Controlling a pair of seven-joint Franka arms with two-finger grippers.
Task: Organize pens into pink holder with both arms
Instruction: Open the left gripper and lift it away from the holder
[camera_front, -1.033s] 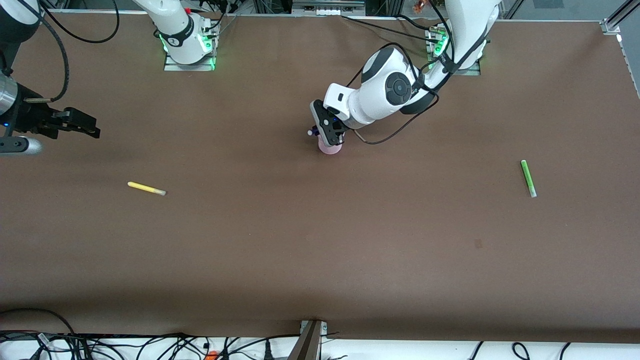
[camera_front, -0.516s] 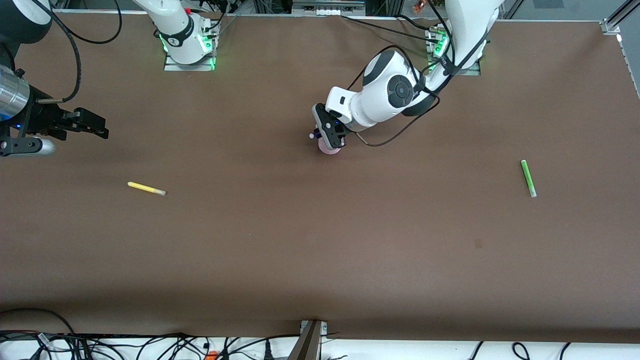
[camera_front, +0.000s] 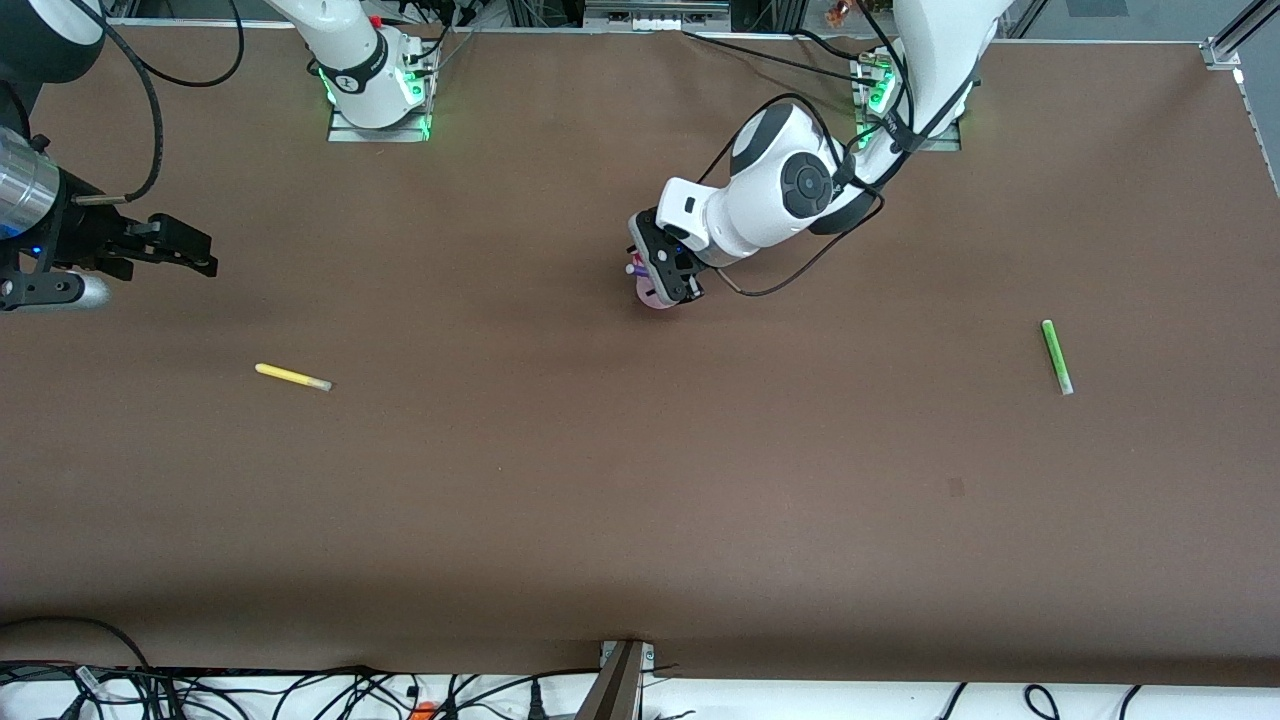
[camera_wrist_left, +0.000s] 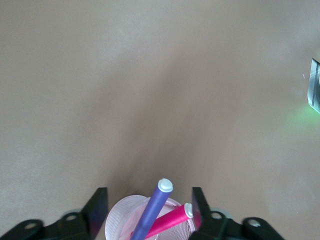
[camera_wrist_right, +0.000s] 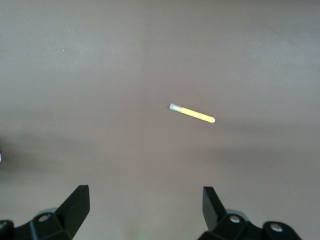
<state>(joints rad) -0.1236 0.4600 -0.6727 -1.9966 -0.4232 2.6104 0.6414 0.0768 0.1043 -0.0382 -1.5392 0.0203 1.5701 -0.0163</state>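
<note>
The pink holder (camera_front: 651, 299) stands mid-table, nearer the robots' bases. In the left wrist view the holder (camera_wrist_left: 120, 220) contains a purple pen (camera_wrist_left: 156, 205) and a magenta-pink pen (camera_wrist_left: 172, 219), both leaning with pale tips up. My left gripper (camera_front: 668, 288) is open right over the holder, one finger on each side of its rim (camera_wrist_left: 148, 207). The yellow pen (camera_front: 291, 377) lies toward the right arm's end and shows in the right wrist view (camera_wrist_right: 192, 113). My right gripper (camera_front: 198, 255) is open, empty and up in the air (camera_wrist_right: 145, 205). The green pen (camera_front: 1056, 356) lies toward the left arm's end.
The brown table (camera_front: 640, 480) runs bare between the pens. The arm base plates (camera_front: 378, 125) sit along the edge by the robots. Cables (camera_front: 300, 690) hang past the edge nearest the front camera.
My left hand has shifted slightly over the holder, and the purple pen's tip sits closer to the holder. My right gripper moved a little toward the table's middle, then held still.
</note>
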